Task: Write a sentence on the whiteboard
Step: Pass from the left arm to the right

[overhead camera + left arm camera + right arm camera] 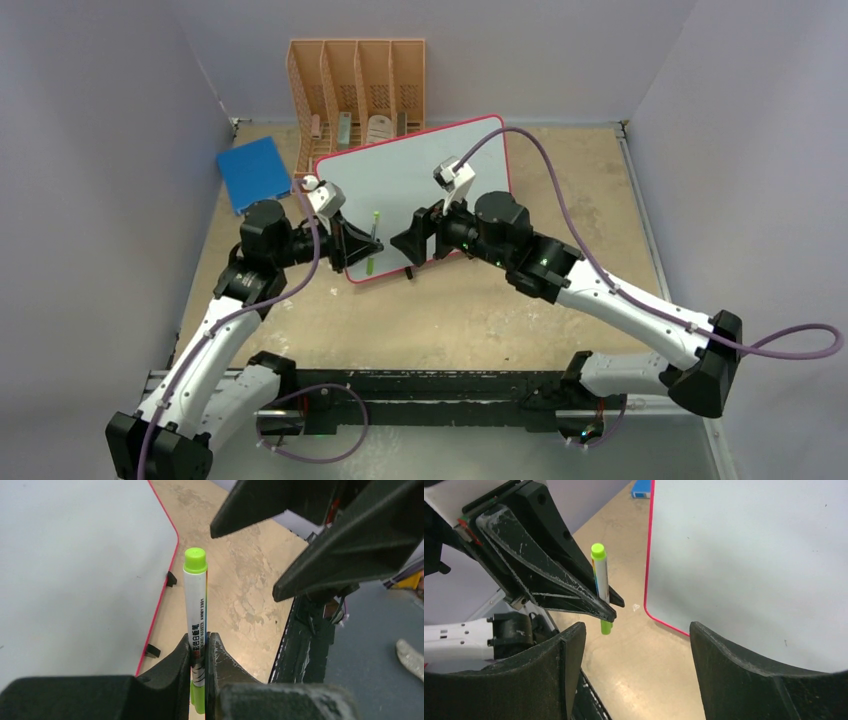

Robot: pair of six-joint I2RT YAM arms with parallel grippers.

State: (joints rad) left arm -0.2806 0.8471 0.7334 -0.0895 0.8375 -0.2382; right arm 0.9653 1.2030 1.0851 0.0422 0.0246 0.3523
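Holding a green marker at the whiteboard's near edge

Top view: the whiteboard (400, 180), white with a thin red-pink rim, sits at mid-table, turned at an angle, in front of an orange slotted rack (358, 85) and just right of a blue book (253, 172). Two small black feet (171, 578) show along its near edge; whether it lies flat or is propped up cannot be told. The left gripper (362, 245) is closed tight on the green marker (372, 240). Left wrist view: its fingers (216, 655) pinch the white barrel low down, the green cap pointing away from the wrist and a short green end showing behind the grip. The marker stands just off the board's rim, above the tan table (240, 590). The right gripper (636, 627) faces the left one from close by, its fingers (569, 650) spread wide with nothing between them; the board's rounded corner lies beyond
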